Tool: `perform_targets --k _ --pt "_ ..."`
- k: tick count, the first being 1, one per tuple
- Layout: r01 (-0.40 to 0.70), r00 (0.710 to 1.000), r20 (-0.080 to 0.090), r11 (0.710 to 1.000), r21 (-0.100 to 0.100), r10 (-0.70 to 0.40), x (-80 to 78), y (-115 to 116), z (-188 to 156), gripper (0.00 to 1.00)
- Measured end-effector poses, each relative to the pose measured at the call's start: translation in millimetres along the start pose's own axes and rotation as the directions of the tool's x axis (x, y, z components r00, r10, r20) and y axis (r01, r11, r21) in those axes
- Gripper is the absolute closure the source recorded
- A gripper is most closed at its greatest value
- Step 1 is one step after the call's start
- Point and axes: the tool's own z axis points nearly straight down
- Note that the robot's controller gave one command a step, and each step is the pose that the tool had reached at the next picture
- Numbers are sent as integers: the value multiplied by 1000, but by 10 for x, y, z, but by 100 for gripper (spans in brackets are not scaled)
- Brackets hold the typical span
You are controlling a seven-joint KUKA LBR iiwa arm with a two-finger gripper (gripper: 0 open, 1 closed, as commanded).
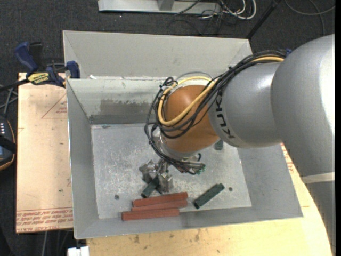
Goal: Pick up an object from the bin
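Three reddish-brown bars are seen side by side along the near edge of the bin (80, 143) floor: the upper bar, the middle bar and, offset left, the lower bar (151, 214). Just above them the gripper (157, 177) is held low over the floor, near its middle. A small dark block (148, 189) is spotted right at its tip, just beside the upper bar. Whether that block is gripped, and how wide the gripper is set, cannot be told. A dark green block (208, 195) is seen lying apart to the right.
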Motion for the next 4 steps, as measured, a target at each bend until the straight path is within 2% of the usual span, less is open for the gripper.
perform_targets --k 1,2,3,4 --pt "0 1000 0 1000 0 0 0 -1 0 100" --pt "8 1000 -2 1000 1 -8 258 -149 -1210 100" --pt "8 1000 -2 1000 1 -8 259 -148 -1210 100" --pt "51 999 -1 999 3 -51 696 -496 -2628 100"
